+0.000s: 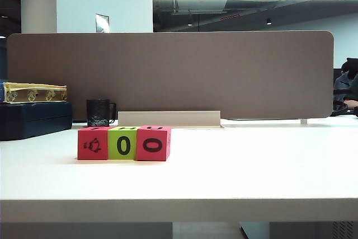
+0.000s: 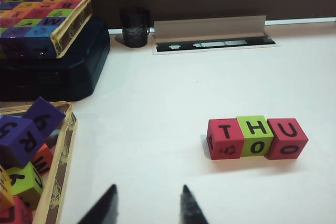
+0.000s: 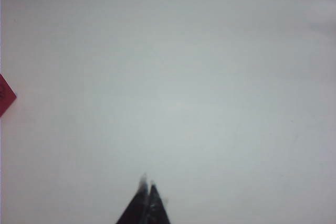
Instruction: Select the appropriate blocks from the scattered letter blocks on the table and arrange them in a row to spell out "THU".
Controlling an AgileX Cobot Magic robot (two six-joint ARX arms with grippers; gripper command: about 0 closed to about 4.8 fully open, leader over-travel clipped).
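Low frontal exterior, downward-angled wrist cameras

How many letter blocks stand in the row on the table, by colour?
Pinkish-red blocks: 2, the T block and the U block
Lime-green blocks: 1, the H block
Total: 3, side by side on the table

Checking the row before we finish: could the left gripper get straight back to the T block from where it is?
Probably yes: bare table lies between the open, empty left gripper and the T block.
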